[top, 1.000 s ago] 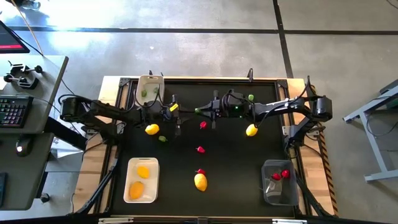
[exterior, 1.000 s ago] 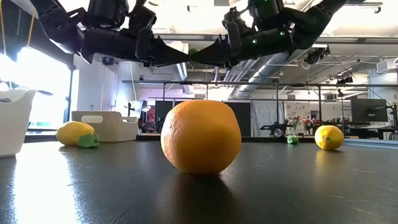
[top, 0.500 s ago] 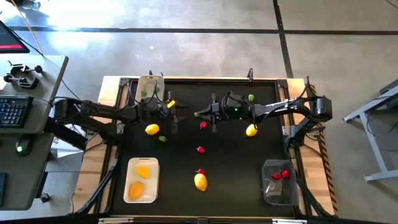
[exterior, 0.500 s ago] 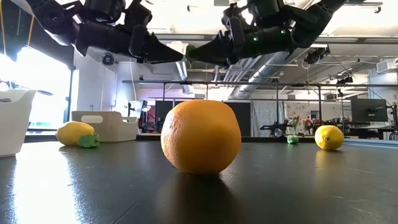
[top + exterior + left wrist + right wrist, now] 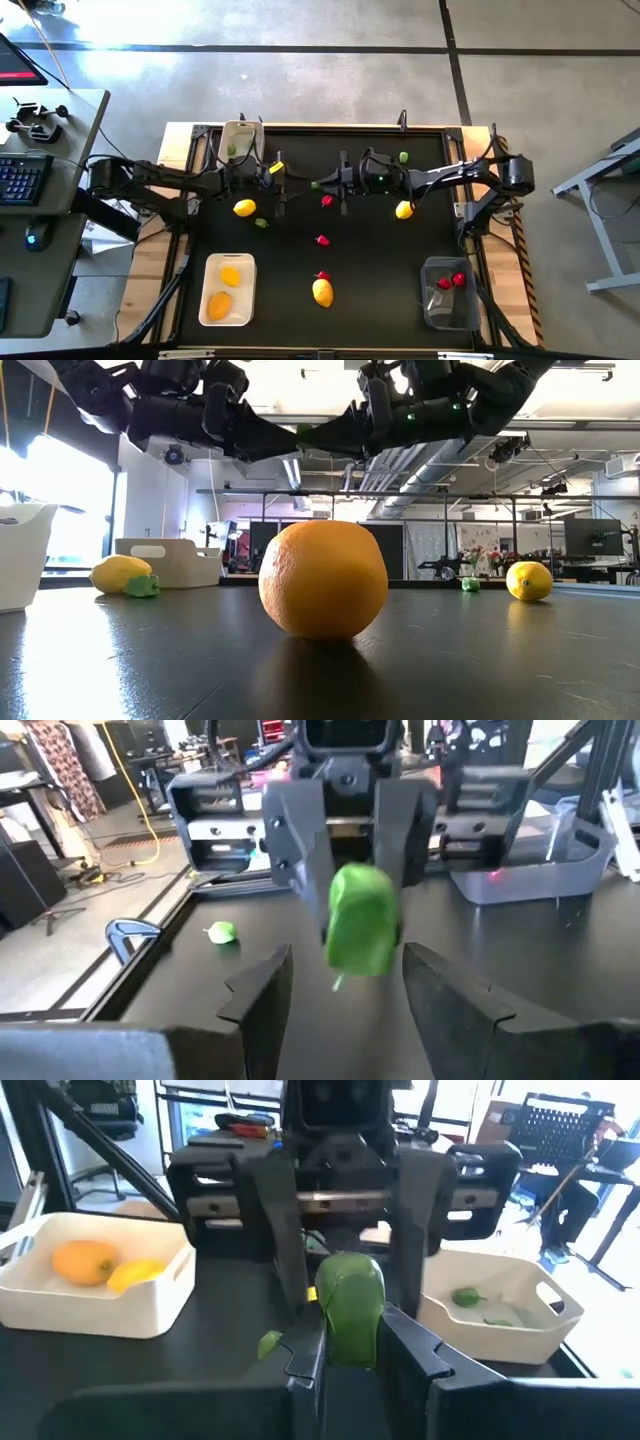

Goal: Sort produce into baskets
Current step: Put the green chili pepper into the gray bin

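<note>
High over the middle of the table my two grippers meet tip to tip. My right gripper (image 5: 325, 184) is shut on a green piece (image 5: 362, 928) of produce. My left gripper (image 5: 283, 187) is open, one finger on either side of that piece without touching it. A beige-white tub (image 5: 240, 130) at the far left holds green pieces. The white tray (image 5: 208, 300) at the near left holds two yellow-orange ovals. In the transparent bin (image 5: 432, 308) at the near right lie red pieces. My right gripper pinches the green piece by its two sides (image 5: 350, 1330) between its two fingers. The fingers lie about level and come from the table's right. The piece is lifted clear, high above the table, and its lower end hangs a little below the fingers.
Loose on the black table lie lemons (image 5: 244, 208) (image 5: 404, 209) (image 5: 322, 293), red pieces (image 5: 326, 201) (image 5: 322, 241) and green pieces (image 5: 261, 223) (image 5: 404, 157). In the low view an orange oval (image 5: 323, 580) fills the foreground.
My left gripper has spread its fingers and let go of the green piece, drawing back a little toward the table's left and then nearing again. The piece stays in my right gripper, high above the table.
</note>
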Robot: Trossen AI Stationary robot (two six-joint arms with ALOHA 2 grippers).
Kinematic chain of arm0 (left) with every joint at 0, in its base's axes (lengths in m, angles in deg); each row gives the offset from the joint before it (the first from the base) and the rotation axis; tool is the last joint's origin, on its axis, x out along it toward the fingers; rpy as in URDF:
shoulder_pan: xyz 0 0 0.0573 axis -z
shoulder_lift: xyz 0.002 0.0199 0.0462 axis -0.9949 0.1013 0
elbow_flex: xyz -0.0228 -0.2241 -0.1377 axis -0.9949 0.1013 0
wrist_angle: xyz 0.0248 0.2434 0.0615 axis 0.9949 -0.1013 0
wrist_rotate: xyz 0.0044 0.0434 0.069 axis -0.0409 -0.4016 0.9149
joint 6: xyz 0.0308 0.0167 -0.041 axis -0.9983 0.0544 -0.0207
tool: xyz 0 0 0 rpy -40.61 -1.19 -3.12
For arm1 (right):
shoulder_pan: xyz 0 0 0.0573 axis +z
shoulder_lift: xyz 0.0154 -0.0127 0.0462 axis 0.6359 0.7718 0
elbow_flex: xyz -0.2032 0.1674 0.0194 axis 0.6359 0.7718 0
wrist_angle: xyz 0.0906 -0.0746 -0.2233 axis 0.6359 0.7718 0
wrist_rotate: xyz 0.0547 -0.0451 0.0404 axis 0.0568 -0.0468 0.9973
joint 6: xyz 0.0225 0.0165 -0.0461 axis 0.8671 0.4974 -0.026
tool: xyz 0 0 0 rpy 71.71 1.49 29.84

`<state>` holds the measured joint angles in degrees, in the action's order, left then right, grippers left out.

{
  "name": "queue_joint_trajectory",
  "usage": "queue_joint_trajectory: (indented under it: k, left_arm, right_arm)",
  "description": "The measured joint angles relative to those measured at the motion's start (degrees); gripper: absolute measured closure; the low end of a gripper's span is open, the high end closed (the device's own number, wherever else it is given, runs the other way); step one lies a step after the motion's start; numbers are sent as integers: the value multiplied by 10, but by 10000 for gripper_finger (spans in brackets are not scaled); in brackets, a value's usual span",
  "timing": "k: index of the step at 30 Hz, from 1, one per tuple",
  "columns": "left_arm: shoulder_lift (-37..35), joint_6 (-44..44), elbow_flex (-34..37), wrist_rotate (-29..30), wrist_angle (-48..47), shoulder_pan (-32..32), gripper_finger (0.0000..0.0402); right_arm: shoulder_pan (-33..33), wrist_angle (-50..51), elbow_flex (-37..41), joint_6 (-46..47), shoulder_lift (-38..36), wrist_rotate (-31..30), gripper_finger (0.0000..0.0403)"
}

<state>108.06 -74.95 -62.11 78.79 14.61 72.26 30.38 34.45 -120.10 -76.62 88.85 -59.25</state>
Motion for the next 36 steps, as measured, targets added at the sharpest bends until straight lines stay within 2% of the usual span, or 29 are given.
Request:
queue_joint_trajectory:
  k: [12, 23, 27, 36]
  left_arm:
    - [-1, -11, 1, -4, -5, 19, 291]
    - [-2, -30, 2, 3, -4, 17, 330]
    - [-1, -39, 2, 6, -6, 17, 340]
    - [0, -47, -4, 17, 2, 18, 348]
  right_arm:
    - [17, 11, -50, -2, 38, -2, 354]
    - [19, 6, -53, 25, 38, -32, 351]
    - [24, 9, -53, 26, 38, -39, 317]
    - [27, 46, -55, 76, 4, -42, 190]
